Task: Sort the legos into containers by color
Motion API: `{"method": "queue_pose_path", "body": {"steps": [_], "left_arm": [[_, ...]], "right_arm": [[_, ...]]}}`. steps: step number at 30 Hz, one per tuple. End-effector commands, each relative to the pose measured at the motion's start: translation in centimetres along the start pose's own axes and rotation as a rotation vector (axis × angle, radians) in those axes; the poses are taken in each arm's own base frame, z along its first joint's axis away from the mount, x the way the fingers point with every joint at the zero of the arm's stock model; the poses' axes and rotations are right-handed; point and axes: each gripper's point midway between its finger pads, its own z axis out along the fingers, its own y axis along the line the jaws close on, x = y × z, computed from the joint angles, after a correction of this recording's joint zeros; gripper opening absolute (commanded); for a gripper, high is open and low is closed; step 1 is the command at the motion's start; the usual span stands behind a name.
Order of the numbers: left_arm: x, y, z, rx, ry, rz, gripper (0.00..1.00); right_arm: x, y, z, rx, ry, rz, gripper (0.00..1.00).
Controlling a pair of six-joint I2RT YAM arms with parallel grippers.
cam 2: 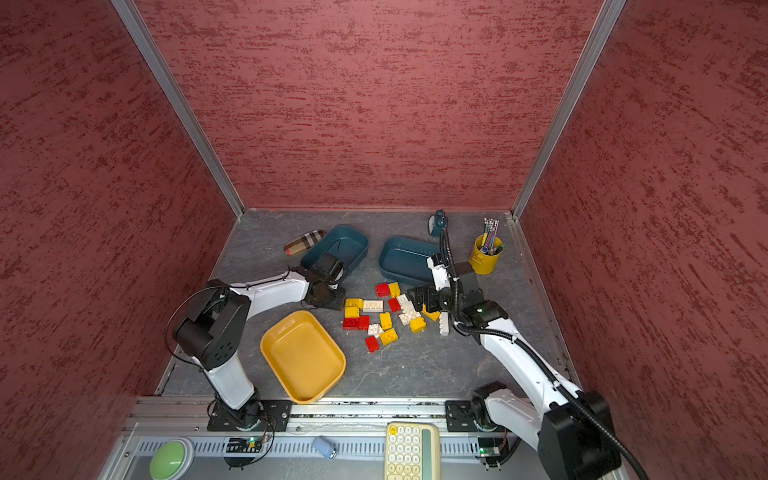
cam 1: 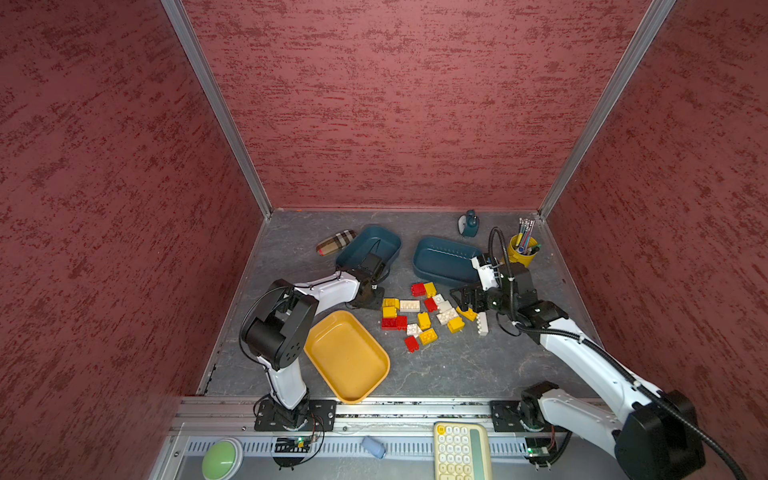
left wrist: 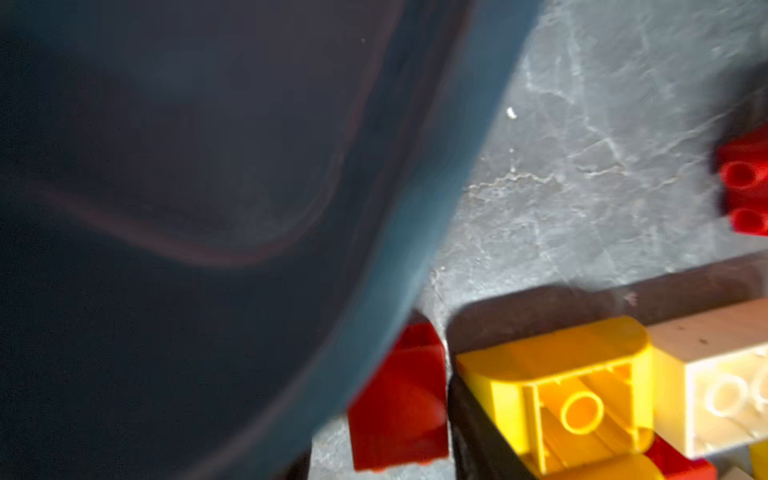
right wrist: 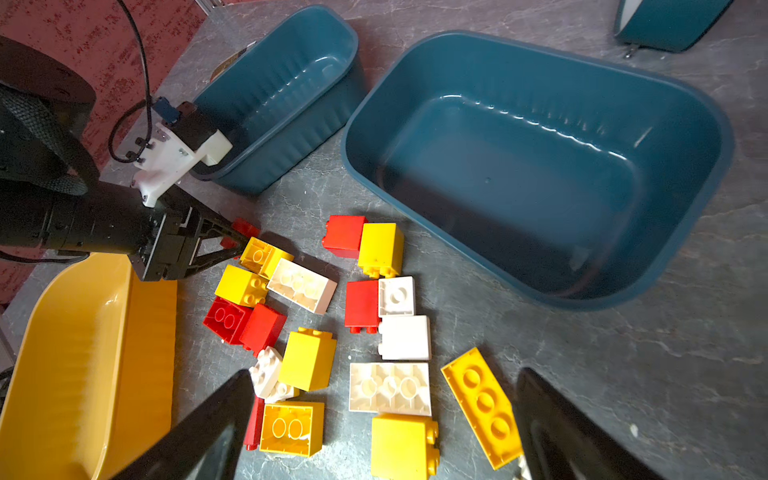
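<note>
Well, my left fingers [right wrist: 214, 225] sit narrow around a red lego [right wrist: 246, 227], still closing on it, on the table [right wrist: 540, 353] just beside the left-hand teal container [right wrist: 291, 137], my right fingers [right wrist: 208, 432] wide.

The left arm [cam 1: 332, 291] folds at a high elbow and reaches inward. The left gripper [right wrist: 237, 245] tips down to the table, jaws drawn narrow about a red brick [left wrist: 399, 395]; they are still closing on it. The right arm [cam 1: 577, 357] stretches forward with its wrist bent inward, the right gripper [right wrist: 384, 374] well above the table, jaws spread wide.
</note>
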Motion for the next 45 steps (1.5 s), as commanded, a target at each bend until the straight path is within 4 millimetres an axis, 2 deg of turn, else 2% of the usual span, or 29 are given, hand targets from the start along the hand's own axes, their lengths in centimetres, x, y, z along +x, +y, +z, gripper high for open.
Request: {"method": "queue_pose_path", "body": {"steps": [1, 6, 9, 13, 17, 22, 25, 28, 34, 38, 40, 43, 45], "left_arm": [[-0.7, 0.1, 0.4, -0.032, -0.021, -0.001, 0.50], [-0.7, 0.0, 0.4, -0.027, -0.017, -0.002, 0.37], [-0.6, 0.0, -0.3, -0.028, -0.008, -0.003, 0.35], [-1.0, -0.5, -2.8, -0.006, -0.026, -0.009, 0.34], [-1.9, -0.9, -6.3, 0.023, -0.055, -0.014, 0.34], [-4.4, -0.5, -10.0, 0.030, -0.124, -0.010, 0.34], [-7.2, 1.4, -10.9, 0.021, -0.176, -0.031, 0.34], [-10.2, 3.1, -10.4, -0.011, -0.215, -0.026, 0.34], [-14.5, 5.5, -7.0, -0.039, -0.229, -0.025, 0.34], [-15.8, 6.9, -4.3, -0.059, -0.210, -0.032, 0.34], [-16.1, 7.4, -3.7, -0.061, -0.212, -0.045, 0.34], [-16.5, 7.5, -3.5, -0.061, -0.223, -0.043, 0.35], [-16.6, 7.4, -3.7, -0.051, -0.228, -0.042, 0.42]], "right_arm": [[-1.3, 0.1, -0.4, 0.018, -0.024, -0.031, 0.98], [-1.2, 0.0, -0.7, 0.028, -0.025, -0.031, 0.98], [-1.2, 0.0, -0.8, 0.030, -0.028, -0.031, 0.99], [-1.2, 0.0, -1.0, 0.036, -0.029, -0.031, 0.99], [-1.6, 0.1, -1.1, 0.031, -0.043, -0.031, 0.99], [-2.3, 0.7, -0.9, -0.001, -0.062, -0.029, 0.99], [-2.6, 0.9, -0.9, -0.014, -0.072, -0.027, 0.99], [-2.9, 1.1, -0.8, -0.022, -0.081, -0.025, 0.99], [-3.1, 1.1, -0.5, -0.025, -0.086, -0.018, 0.99], [-3.0, 0.9, -0.2, -0.022, -0.080, -0.014, 0.99], [-2.9, 0.8, 0.0, -0.018, -0.076, -0.012, 0.99], [-2.7, 0.7, 0.2, -0.017, -0.070, -0.010, 0.99], [-2.6, 0.6, 0.4, -0.015, -0.066, -0.009, 0.99]]}}
